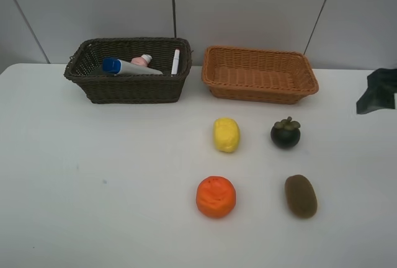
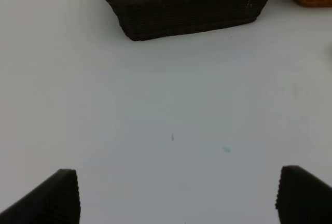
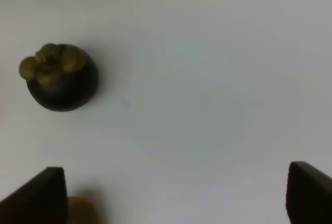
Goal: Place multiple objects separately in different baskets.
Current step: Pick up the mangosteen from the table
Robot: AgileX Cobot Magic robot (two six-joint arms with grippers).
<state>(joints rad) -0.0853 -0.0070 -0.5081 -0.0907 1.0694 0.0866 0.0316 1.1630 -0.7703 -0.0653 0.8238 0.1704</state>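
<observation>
1. Toward eleven o'clock on the table (image 1: pixel 93 187), the dark brown basket (image 1: pixel 127 91) holds the white blue-capped tube (image 1: pixel 133 67), the pink bottle (image 1: pixel 142 61) and the white marker (image 1: pixel 175 61). No eraser can be made out.
2. At one o'clock, the light orange-tan basket (image 1: pixel 260 89) shows nothing inside.
3. Four fruits lie loose around four to five o'clock: the lemon (image 1: pixel 226 134), the mangosteen (image 1: pixel 285 133) at its three o'clock, the orange (image 1: pixel 216 196) at the lemon's six o'clock, and the kiwi (image 1: pixel 301 196) at the orange's three o'clock.
4. Left gripper (image 2: pixel 179 187): jaws spread wide, nothing between them, over bare table short of the dark brown basket.
5. Right gripper (image 3: pixel 179 187): jaws spread wide, empty, near the mangosteen.
6. Judgement: roughly half done, with all four fruits left to go into the light orange-tan basket.
</observation>
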